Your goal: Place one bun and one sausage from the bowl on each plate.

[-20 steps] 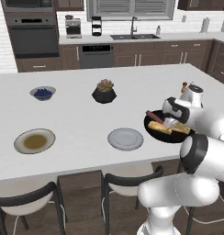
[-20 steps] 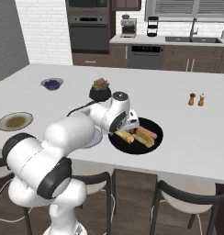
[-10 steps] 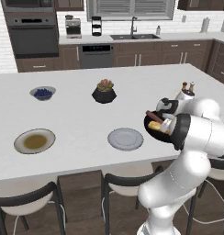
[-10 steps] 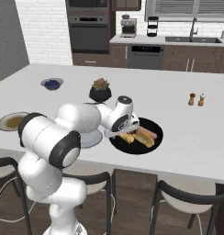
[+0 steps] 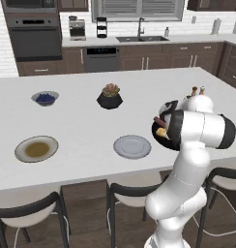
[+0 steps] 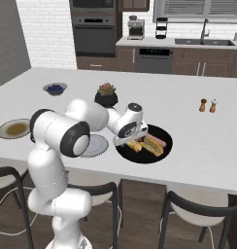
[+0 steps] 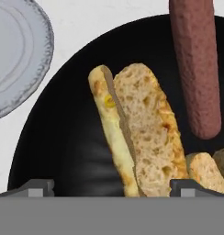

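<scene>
At centre of the hand view, a bun (image 7: 141,137) is seen lying in the black bowl (image 7: 63,137), framed by the fully spread, empty gripper (image 7: 111,187), with a sausage (image 7: 196,69) at upper right. A square descent astride the bun's narrow width is advised before closing. A second bun (image 7: 206,172) is cut off at lower right, and only an edge of the grey plate (image 7: 17,59) is shown at upper left.

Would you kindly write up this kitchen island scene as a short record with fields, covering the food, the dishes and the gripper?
gripper: open, low over the bowl, a fingertip on each side of the near bun
black round bowl: holds buns and a sausage
golden-yellow oblong bun: in the bowl, not gripped
reddish-brown sausage: in the bowl beside that bun
light grey plate: nothing on it, next to the bowl
beige-rimmed olive-centred plate: nothing on it, further along the white counter
</scene>
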